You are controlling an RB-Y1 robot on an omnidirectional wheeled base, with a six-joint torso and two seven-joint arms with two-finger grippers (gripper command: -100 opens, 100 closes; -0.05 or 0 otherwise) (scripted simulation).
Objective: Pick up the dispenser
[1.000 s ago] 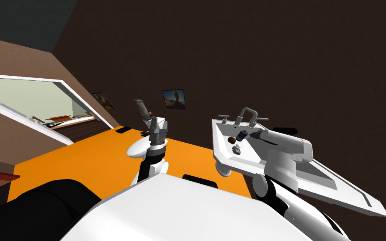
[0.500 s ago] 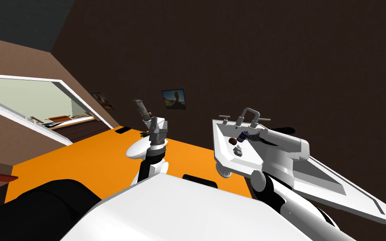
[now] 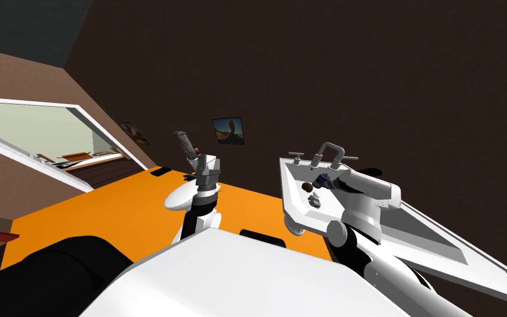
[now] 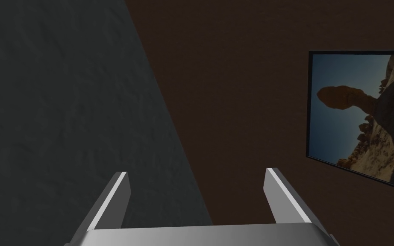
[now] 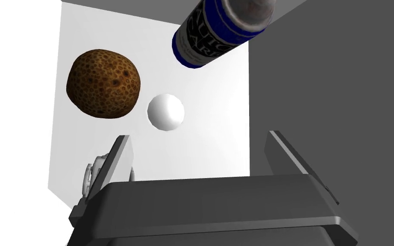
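Note:
A white sink [image 3: 293, 206] holds three things. One is a blue labelled cylinder with a grey top [image 3: 320, 179] [image 5: 221, 30]. Another is a brown pitted ball [image 3: 306, 187] [image 5: 103, 83]. The third is a small grey-white ridged object [image 3: 314, 200] [image 5: 90, 177]; which of them is the dispenser I cannot tell. My right gripper [image 3: 328, 182] [image 5: 198, 136] hangs open over the basin and holds nothing. The cylinder lies just beyond its fingertips, and the grey-white object is half hidden behind one finger [image 5: 119, 160]. A white round knob [image 5: 166, 112] sits on the basin floor. My left gripper [image 3: 205, 160] [image 4: 196, 173] stands open and raised, to the left of the sink.
A grey faucet with two handles [image 3: 326, 151] stands at the sink's back rim, against the dark brown wall. A white counter [image 3: 456, 247] runs off to the right. A white toilet [image 3: 178, 199] stands on the orange floor [image 3: 109, 214] to the left.
The whole head view has shifted a little, so my body has moved. My right forearm has swung slightly left, closer over the basin. The left arm holds its pose.

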